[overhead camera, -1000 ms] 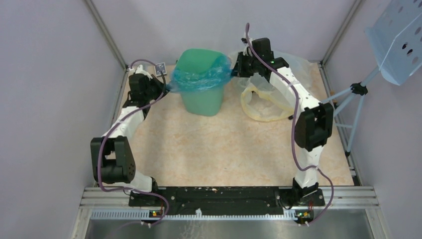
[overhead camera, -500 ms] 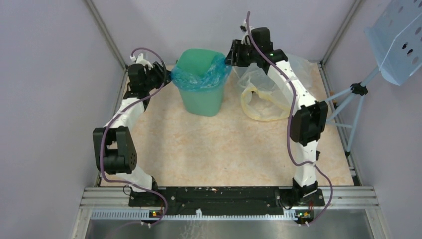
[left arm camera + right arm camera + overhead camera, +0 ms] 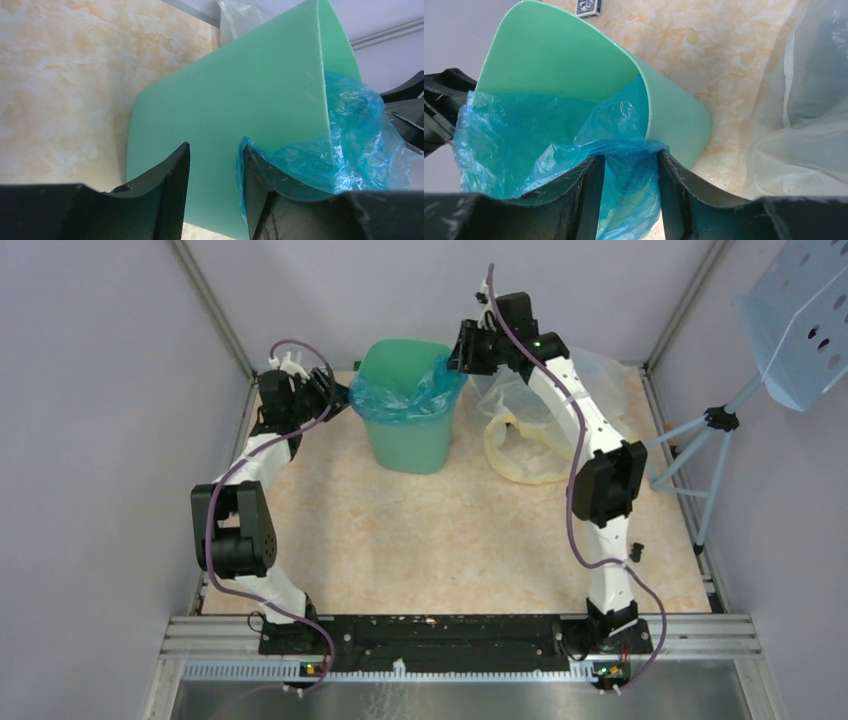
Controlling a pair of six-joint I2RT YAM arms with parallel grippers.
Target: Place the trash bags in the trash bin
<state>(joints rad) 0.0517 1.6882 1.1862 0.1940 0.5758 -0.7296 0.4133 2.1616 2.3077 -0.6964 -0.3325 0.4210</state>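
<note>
The right tool (image 3: 628, 159) is closing on the trash bag (image 3: 524, 130) to stretch its mouth across the trash bin (image 3: 554, 55). The left tool (image 3: 215, 150), spread, hooks the other edge.

No legible text, brand or number in any view. One marking only: a small black-and-white patterned tag (image 3: 589, 7) on the table (image 3: 704, 45), just past the bin (image 3: 554, 55) rim, at the top edge of the right wrist view. The pattern is cut off by the frame edge and too small to read.
</note>
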